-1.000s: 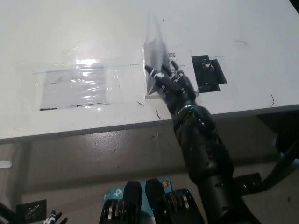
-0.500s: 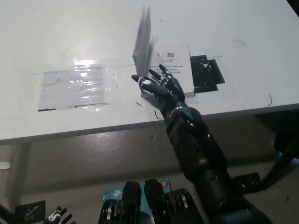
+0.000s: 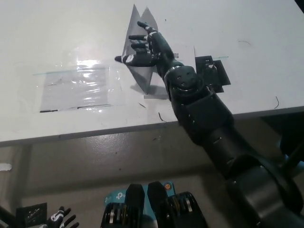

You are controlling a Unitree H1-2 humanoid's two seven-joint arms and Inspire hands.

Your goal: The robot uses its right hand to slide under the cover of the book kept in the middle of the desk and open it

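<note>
Book (image 3: pixel 142 76) on desk (image 3: pixel 71 38), cover (image 3: pixel 140 21) raised — right hand (image 3: pixel 145 45) spread wide against it

Right robot hand (image 3: pixel 145 45) hides the book's (image 3: pixel 142 78) pages.

Count on the tabletop (image 3: pixel 247 28): 1 book (image 3: pixel 147 80), cover lifted up. 1 clear plastic sheet (image 3: pixel 78 88) lying flat to its left. 1 black flat object (image 3: pixel 211 73) to the book's right, can't tell what it is. Hands in view: 1 black right hand (image 3: pixel 147 45), 1 black left hand.
</note>
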